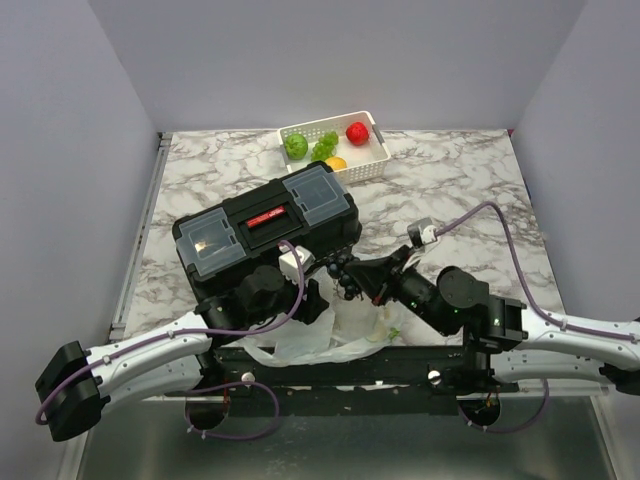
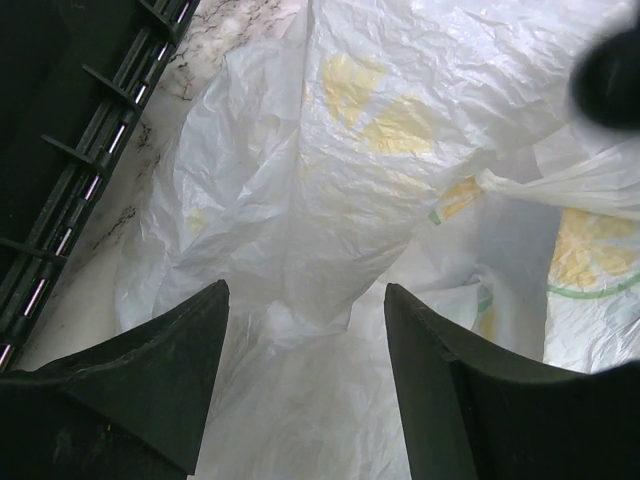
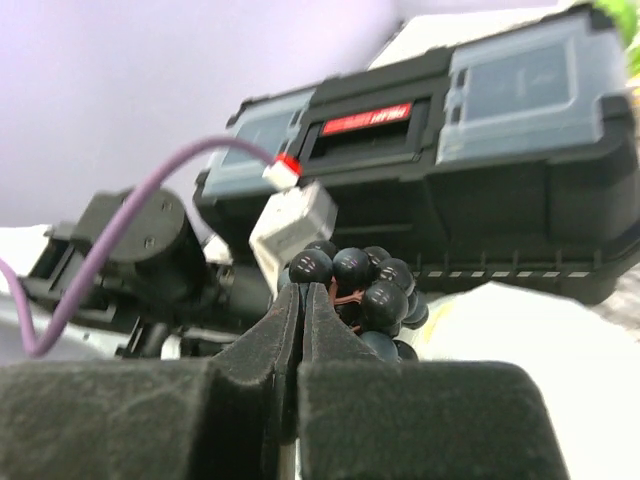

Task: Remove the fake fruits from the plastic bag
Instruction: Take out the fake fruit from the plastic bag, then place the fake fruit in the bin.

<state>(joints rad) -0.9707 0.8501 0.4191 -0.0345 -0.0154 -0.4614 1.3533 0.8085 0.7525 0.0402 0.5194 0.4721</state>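
Observation:
The white crinkly plastic bag (image 1: 300, 342) with yellow and green prints lies at the near edge in front of the toolbox; it fills the left wrist view (image 2: 330, 200). My left gripper (image 2: 305, 300) is open just above the bag, its fingers apart with loose plastic between them; it also shows in the top view (image 1: 313, 300). My right gripper (image 3: 303, 295) is shut on a bunch of black fake grapes (image 3: 365, 280), pinching its stem side. It holds them above the bag (image 3: 540, 350), right of the left gripper. In the top view the grapes (image 1: 343, 272) hang at the right gripper's tip (image 1: 356, 276).
A black toolbox (image 1: 265, 225) stands just behind the bag, close to both grippers (image 3: 450, 130). A white perforated basket (image 1: 375, 168) at the back holds a green apple (image 1: 296, 146), green grapes (image 1: 324, 146), a red apple (image 1: 357, 132) and a yellow fruit (image 1: 336, 163).

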